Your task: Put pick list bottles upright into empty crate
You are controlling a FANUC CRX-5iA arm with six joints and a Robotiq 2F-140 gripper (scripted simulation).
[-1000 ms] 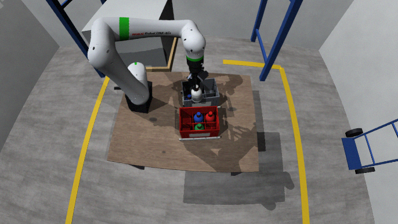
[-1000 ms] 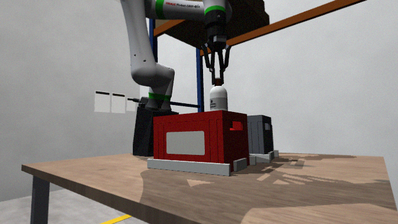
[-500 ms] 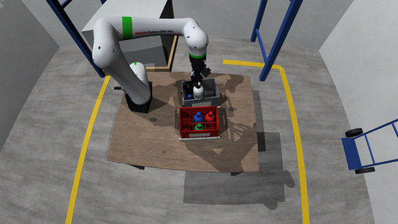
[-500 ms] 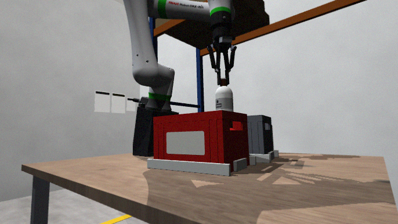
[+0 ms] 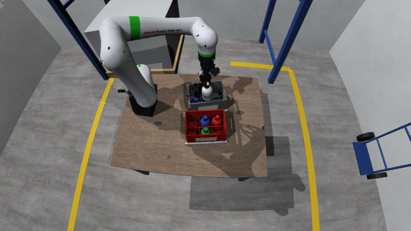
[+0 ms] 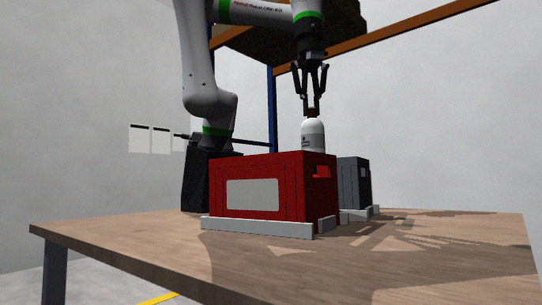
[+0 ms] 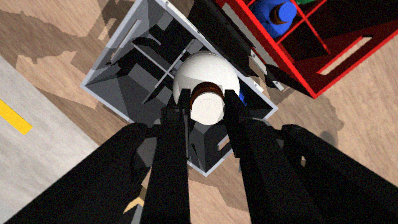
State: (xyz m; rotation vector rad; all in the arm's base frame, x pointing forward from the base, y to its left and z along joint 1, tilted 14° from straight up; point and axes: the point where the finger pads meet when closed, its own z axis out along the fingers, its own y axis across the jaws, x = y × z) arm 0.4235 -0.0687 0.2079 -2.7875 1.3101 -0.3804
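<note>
Pincer (image 5: 206, 84) (image 6: 311, 113) (image 7: 207, 103) points down, gripping white bottle (image 5: 206, 93) (image 6: 313, 136) (image 7: 204, 71).

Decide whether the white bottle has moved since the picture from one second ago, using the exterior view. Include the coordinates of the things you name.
Yes. The white bottle (image 5: 206, 93) (image 6: 313, 136) (image 7: 206, 72) has shifted rightward in the exterior view, judged against the red crate's (image 5: 190, 138) (image 6: 257, 167) (image 7: 296, 77) near top corner.
</note>
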